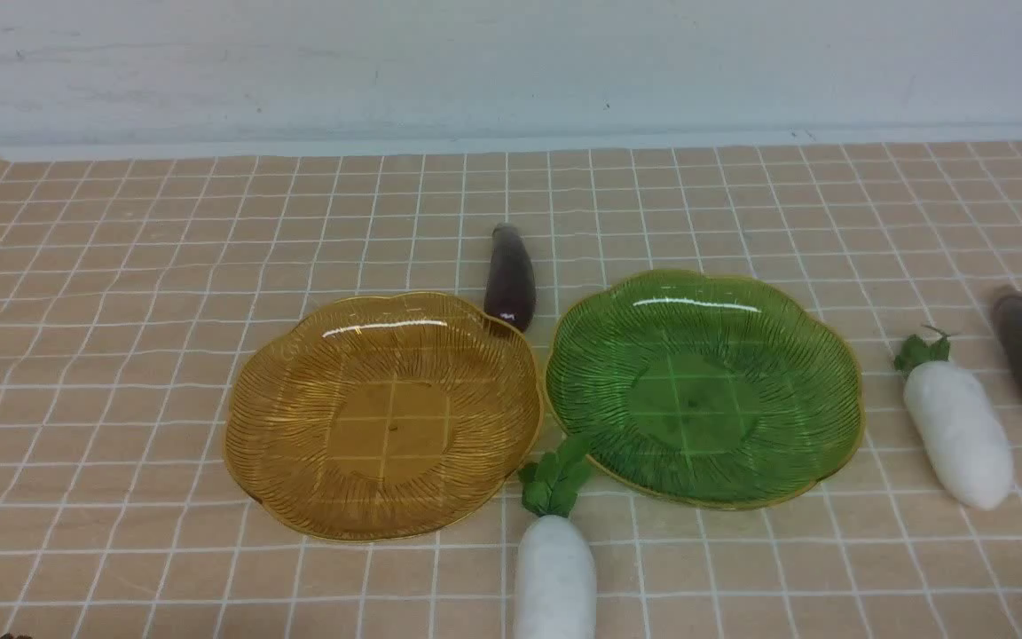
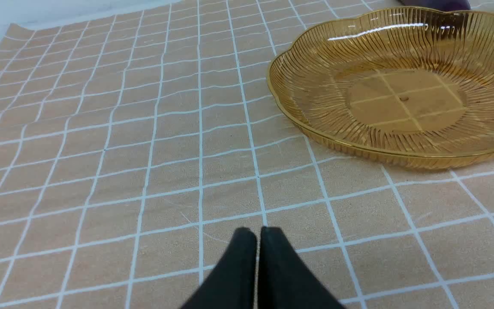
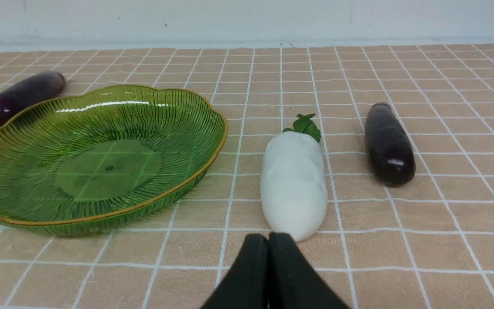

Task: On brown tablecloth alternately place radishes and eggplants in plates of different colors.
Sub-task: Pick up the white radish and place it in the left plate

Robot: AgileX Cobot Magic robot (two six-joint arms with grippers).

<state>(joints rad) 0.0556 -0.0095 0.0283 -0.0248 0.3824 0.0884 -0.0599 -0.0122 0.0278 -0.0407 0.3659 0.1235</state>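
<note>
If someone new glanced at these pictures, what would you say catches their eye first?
Two glossy ribbed plates sit side by side, both empty: the amber plate left, the green plate right. Next, the near radish lies before their gap, the other radish right of the green plate.

Free tablecloth left of amber plate

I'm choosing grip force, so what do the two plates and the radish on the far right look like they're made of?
Amber plate and green plate: translucent, glossy, ribbed, with gold rims. The cloth grid shows through them. Likely moulded plastic, possibly glass.
Right radish: matte white, faintly dimpled skin, no shine. Probably soft foam or rubber, unconfirmed.
</note>
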